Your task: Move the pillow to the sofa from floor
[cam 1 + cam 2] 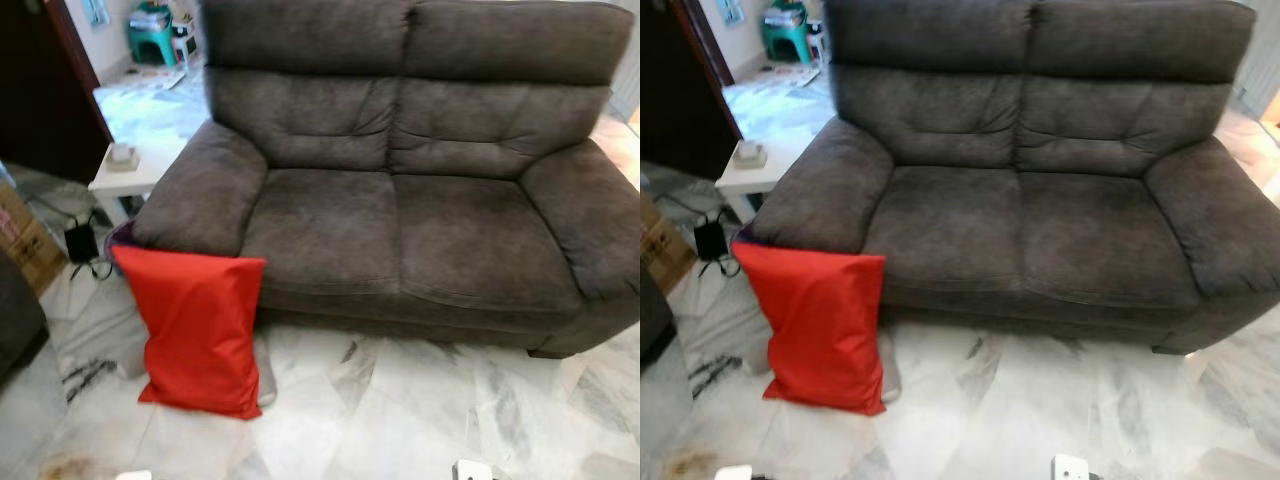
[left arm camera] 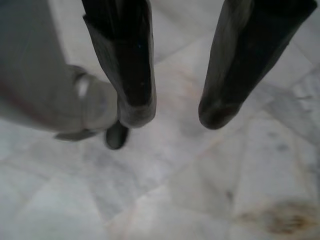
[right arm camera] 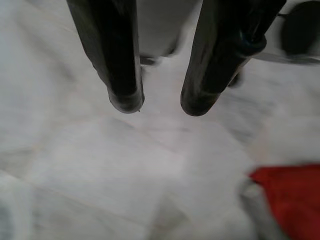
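Left gripper hanging over marble floor, fingers parted, nothing between them; right gripper likewise spread and unloaded above the floor, a red corner of pillow near its tips; red pillow upright on the floor, leaning against the front of the grey sofa below its arm; white side table beside that arm.

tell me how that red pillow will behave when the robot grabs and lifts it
The red pillow looks soft and probably light; it will likely sag around a two-finger pinch. Its smooth cover may slip. Leaning upright against the sofa, it could flop over if nudged.
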Motion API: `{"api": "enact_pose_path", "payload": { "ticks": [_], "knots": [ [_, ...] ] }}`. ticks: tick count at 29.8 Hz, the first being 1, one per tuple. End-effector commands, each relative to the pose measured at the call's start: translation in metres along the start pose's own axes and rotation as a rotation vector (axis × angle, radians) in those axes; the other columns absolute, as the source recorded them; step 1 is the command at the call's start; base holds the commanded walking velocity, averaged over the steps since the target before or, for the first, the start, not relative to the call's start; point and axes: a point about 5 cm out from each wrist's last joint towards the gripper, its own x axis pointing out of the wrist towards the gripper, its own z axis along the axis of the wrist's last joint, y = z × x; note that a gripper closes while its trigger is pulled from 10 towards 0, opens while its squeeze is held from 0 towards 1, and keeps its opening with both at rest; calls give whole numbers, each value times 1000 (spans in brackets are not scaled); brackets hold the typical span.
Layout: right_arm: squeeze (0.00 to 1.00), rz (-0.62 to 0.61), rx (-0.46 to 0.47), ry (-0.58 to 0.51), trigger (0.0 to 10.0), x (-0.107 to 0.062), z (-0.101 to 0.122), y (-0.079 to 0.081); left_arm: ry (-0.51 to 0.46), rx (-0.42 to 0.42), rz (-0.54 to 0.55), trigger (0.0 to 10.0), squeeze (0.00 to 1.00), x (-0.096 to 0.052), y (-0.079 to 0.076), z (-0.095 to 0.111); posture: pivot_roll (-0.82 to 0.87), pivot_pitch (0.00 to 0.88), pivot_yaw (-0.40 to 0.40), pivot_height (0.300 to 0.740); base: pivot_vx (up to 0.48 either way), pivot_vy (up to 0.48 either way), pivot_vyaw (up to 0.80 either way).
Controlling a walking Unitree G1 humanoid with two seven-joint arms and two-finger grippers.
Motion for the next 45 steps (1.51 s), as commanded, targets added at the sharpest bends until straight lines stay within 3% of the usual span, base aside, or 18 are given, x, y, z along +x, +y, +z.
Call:
{"api": "enact_pose_path", "payload": {
  "ticks": [1, 10, 45],
  "knots": [
    [0, -25, -4, 16, 10000, -2, -5, -9, 22, 4, -4, 10000, 0, -1, -1, -5, 41, 96, 27, 740, 0, 424, 0],
    [0, -25, -7, 20, 10000, -2, -5, -9, 12, -1, 0, 10000, 0, 0, -2, -2, 47, 106, 21, 740, 0, 409, 0],
    [0, -17, -21, 11, 10000, -2, -4, -7, 5, -4, -3, 10000, 0, 0, -1, -1, 47, 137, 23, 740, 24, 0, 0]
  ]
}}
